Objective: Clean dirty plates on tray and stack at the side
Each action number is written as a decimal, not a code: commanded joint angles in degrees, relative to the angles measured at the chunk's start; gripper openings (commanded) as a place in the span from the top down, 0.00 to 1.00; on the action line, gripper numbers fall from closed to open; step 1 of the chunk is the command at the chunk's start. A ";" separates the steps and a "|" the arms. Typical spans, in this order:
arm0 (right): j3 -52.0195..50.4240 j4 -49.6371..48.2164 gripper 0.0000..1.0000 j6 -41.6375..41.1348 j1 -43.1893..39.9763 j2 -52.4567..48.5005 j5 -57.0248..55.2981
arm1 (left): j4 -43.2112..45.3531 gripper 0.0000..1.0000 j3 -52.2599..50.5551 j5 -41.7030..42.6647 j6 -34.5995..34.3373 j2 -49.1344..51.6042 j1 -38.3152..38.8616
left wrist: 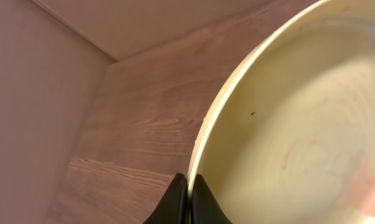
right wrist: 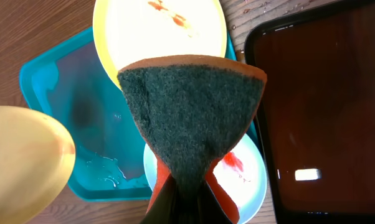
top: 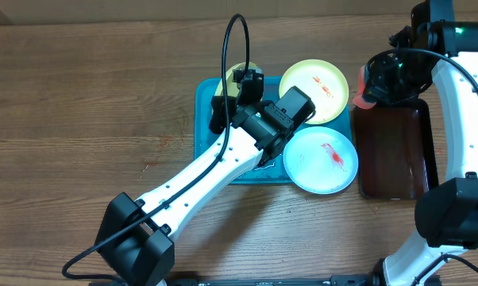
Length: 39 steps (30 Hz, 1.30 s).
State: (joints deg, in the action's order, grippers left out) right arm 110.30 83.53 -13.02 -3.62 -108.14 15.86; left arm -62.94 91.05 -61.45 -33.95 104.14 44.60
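Note:
My left gripper (top: 223, 99) is shut on the rim of a yellow-green plate (top: 234, 73), held tilted over the far left of the turquoise tray (top: 205, 127). In the left wrist view the rim sits pinched between my fingers (left wrist: 189, 190), and the plate (left wrist: 299, 124) shows faint pink smears. A second yellow-green plate (top: 314, 90) and a white-bluish plate (top: 322, 159) lie on the tray's right side, both with red sauce. My right gripper (top: 371, 83) is shut on an orange sponge (right wrist: 194, 112) with a dark green scouring face, hanging between the tray and the dark tray.
A dark brown tray (top: 394, 151) lies just right of the turquoise one, seen also in the right wrist view (right wrist: 324, 112). Water pools in the turquoise tray (right wrist: 69, 112). Bare wooden table (top: 80, 103) stretches to the left.

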 commanded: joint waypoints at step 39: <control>1.53 -0.22 0.96 1.14 0.28 2.99 0.96 | 25.70 0.96 -17.18 70.40 6.56 -0.11 -27.93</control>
State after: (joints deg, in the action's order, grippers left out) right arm 110.30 83.57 -12.34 -3.62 -108.14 16.32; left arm -37.63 72.90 7.79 -28.08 104.90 16.82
